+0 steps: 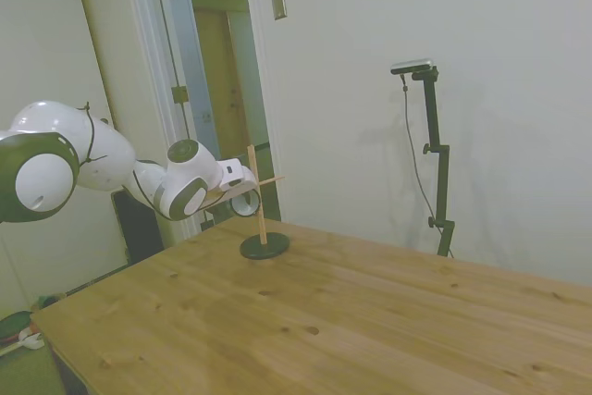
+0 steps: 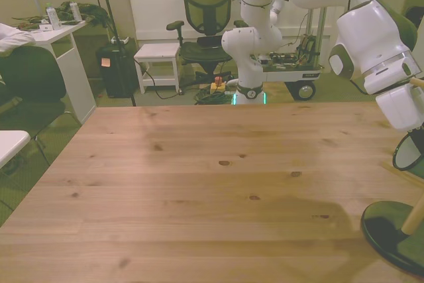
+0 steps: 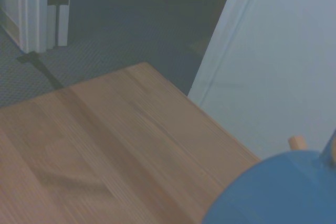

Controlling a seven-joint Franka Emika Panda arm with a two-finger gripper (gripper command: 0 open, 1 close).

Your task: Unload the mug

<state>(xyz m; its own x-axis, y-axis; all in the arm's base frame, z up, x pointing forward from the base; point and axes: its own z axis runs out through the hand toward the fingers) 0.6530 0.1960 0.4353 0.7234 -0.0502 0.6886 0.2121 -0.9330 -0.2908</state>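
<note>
The blue-grey mug [image 1: 246, 203] hangs on a wooden mug stand [image 1: 262, 219] with a dark round base, near the table's far corner. Its white inside and dark rim [image 2: 409, 151] show at the front view's right edge, beside the stand's post [image 2: 415, 215]. My gripper [image 1: 243, 182] is right at the mug, just above it and touching or nearly so. In the wrist view the mug's blue wall [image 3: 278, 192] fills one corner, with a wooden peg tip [image 3: 297, 142] beside it. The mug and hand hide the grip itself.
The stand's dark base [image 2: 396, 233] sits near the table's edge at the front view's right. A wall [image 1: 416, 90] and an open doorway [image 1: 217, 71] lie behind the stand. An office chair [image 2: 207, 11] and a stool [image 2: 158, 54] stand beyond the table.
</note>
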